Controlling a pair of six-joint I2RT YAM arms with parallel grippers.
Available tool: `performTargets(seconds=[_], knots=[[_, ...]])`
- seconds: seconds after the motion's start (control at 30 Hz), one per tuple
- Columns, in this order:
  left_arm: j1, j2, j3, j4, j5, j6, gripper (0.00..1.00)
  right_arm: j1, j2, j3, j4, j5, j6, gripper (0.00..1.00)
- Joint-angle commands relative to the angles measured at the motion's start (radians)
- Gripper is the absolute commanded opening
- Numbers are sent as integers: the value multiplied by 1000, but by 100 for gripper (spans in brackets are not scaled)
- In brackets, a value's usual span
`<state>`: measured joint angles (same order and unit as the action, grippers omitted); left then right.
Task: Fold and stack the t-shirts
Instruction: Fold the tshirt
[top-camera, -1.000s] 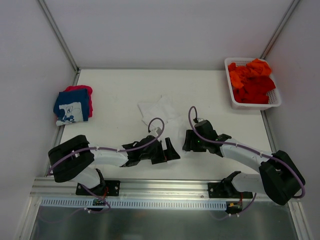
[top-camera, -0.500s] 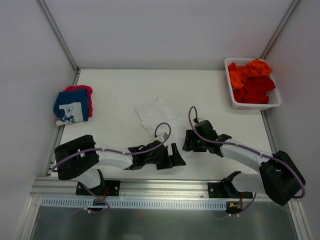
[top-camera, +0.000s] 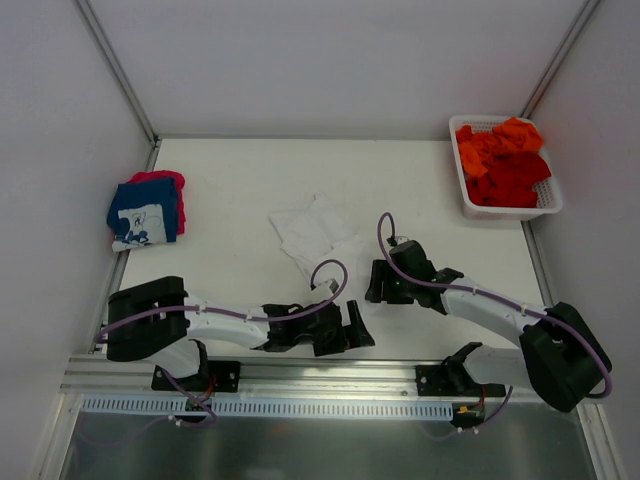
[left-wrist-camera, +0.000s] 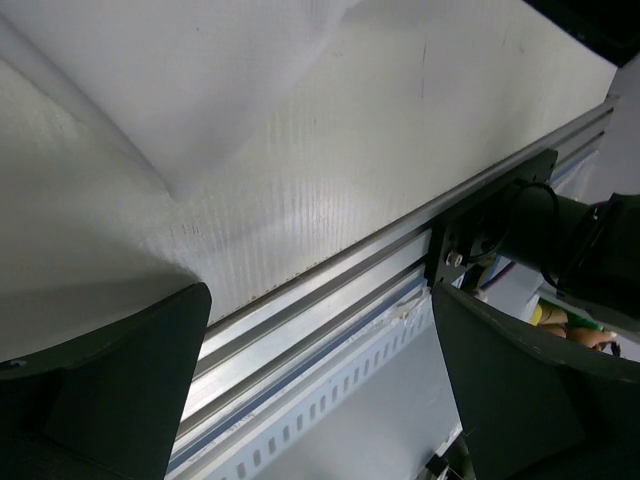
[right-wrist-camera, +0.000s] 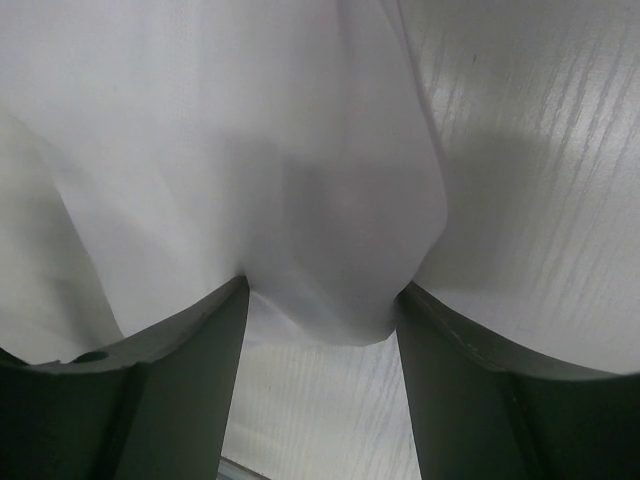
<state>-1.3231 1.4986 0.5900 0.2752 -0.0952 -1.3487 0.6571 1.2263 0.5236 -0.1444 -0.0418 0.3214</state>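
Note:
A plain white t-shirt (top-camera: 312, 232) lies crumpled in the middle of the table. My right gripper (top-camera: 378, 283) sits at its near right corner. In the right wrist view a fold of the white cloth (right-wrist-camera: 250, 150) bulges between the fingertips and touches both, but the right gripper (right-wrist-camera: 322, 290) is not shut on it. My left gripper (top-camera: 355, 330) hovers open and empty by the table's front edge; white cloth (left-wrist-camera: 200, 60) shows beyond the left gripper (left-wrist-camera: 320, 300). A folded navy t-shirt (top-camera: 143, 215) lies on a pink-red one (top-camera: 165, 180) at the far left.
A white lattice basket (top-camera: 505, 208) at the back right holds orange and red t-shirts (top-camera: 505, 160). An aluminium rail (top-camera: 320, 375) runs along the table's near edge, right under the left gripper. White walls close in the left, back and right sides.
My left arm has swung toward the near edge and to the right, off the white t-shirt. The shirt's left part has shifted slightly. The right arm has stayed put.

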Motion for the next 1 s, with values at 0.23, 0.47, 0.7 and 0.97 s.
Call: performTargets(seconds=[0.23,0.47,0.7,0.97], knots=[[-71,169,177,-137,-120,-60,95,4,-45,-4,-11,16,-4,67],[-94,247,232,-152,-96,-69,94,4,-74,-14,-20,19,-5,68],[-106,183,199,-246,-211,-110,93,4,-99,-23,-18,19,-5,68],[-117,184,195,-350,-362,-144,92,4,-109,-30,-12,7,-4,69]])
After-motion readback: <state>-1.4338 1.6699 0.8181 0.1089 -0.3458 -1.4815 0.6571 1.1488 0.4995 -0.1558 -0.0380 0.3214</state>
